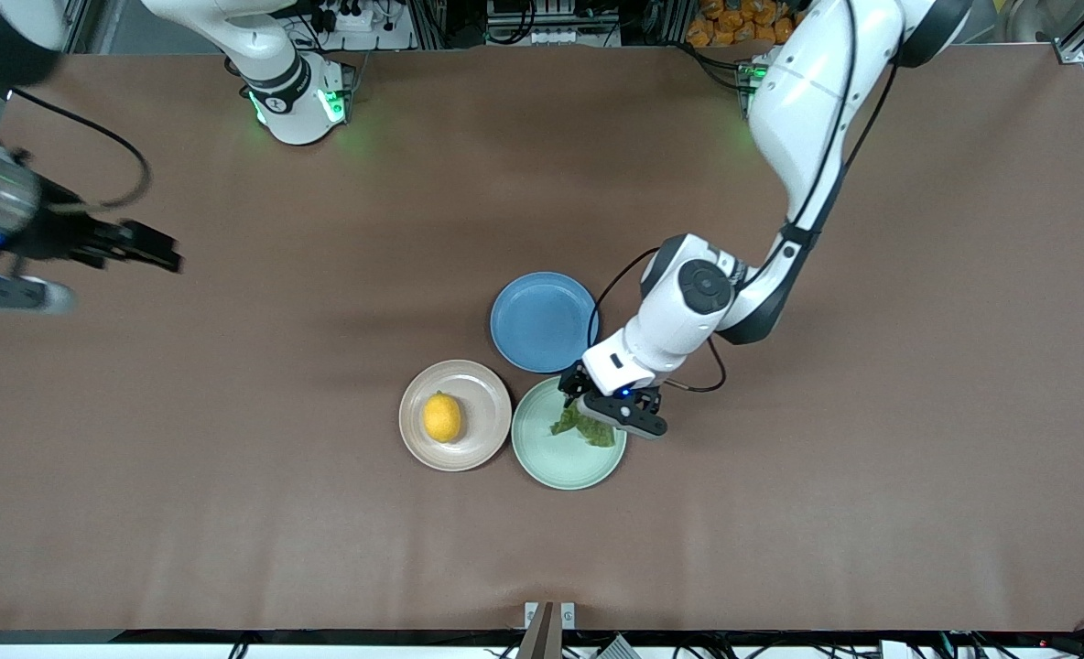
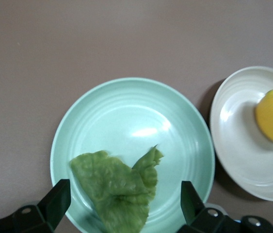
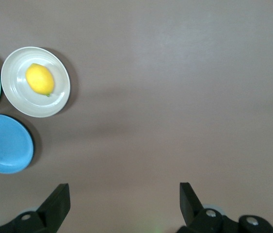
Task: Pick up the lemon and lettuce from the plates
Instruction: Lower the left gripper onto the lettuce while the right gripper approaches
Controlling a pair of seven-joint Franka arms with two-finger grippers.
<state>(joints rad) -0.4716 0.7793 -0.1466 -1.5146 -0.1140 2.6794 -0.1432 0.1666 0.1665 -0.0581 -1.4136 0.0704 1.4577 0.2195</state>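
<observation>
Lettuce: wrinkly green leaf lying flat on the mint green plate, on the part of the plate toward the left arm's end of the table. Part of it is covered by the gripper in the front view.

Left gripper: low over the mint green plate, directly above the lettuce. Jaws spread wide, nothing between them gripped.

Lettuce vs. jaws: in the left wrist view the two fingertips stand one at each side of the leaf, clear of its edges. The leaf's body sits in the gap between them, a little closer to one finger than the other. Whether the tips touch the plate cannot be told.

Lemon: yellow, oval, sitting near the middle of the beige-pink plate, untouched.

Plates: beige-pink and mint green side by side, rims almost touching, the beige-pink one toward the right arm's end.

Blue plate: bare, farther from the front camera than the other two, its rim close to both.

Right gripper: up in the air over bare brown table near the right arm's end, well apart from all three plates. Jaws released, holding nothing. This arm is moving.
</observation>
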